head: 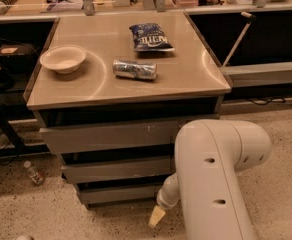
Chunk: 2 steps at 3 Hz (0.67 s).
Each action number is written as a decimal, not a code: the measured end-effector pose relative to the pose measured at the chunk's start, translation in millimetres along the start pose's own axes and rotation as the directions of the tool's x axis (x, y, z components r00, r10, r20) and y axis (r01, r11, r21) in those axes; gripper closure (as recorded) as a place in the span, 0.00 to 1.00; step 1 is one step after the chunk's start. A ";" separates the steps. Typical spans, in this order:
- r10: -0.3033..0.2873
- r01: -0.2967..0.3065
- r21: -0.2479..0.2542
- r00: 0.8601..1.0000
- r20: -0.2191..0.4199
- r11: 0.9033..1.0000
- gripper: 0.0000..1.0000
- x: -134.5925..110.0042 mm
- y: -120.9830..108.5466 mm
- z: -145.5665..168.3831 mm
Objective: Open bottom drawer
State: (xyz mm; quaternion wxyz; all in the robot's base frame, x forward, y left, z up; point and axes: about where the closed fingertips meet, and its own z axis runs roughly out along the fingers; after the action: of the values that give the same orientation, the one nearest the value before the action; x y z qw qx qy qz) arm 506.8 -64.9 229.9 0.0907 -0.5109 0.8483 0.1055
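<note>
1. Reference: the gripper (156,216) sits low near the floor, just in front of the right end of the bottom drawer (117,194).
2. The chip bag (151,37) lies well above and behind the gripper, on the far part of the cabinet top (196,76). White block letters on its dark blue front read "KETTLE". The finer print under them is not legible.
3. The can (134,69) lies on its side, nearer the gripper than the bag and slightly left. Its print is too small to read.
4. The bottle (34,173) lies on the floor far left of the gripper. Its label is not legible.
</note>
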 end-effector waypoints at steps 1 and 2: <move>0.042 -0.043 0.043 0.999 0.024 0.998 0.00 -3.0 -23.7 11.2; 0.058 -0.060 0.081 0.998 0.026 0.995 0.00 -3.4 -44.8 21.4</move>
State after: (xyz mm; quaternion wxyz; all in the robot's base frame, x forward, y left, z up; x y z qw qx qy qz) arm 549.1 -76.7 206.4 0.1181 -0.4804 0.8654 0.0794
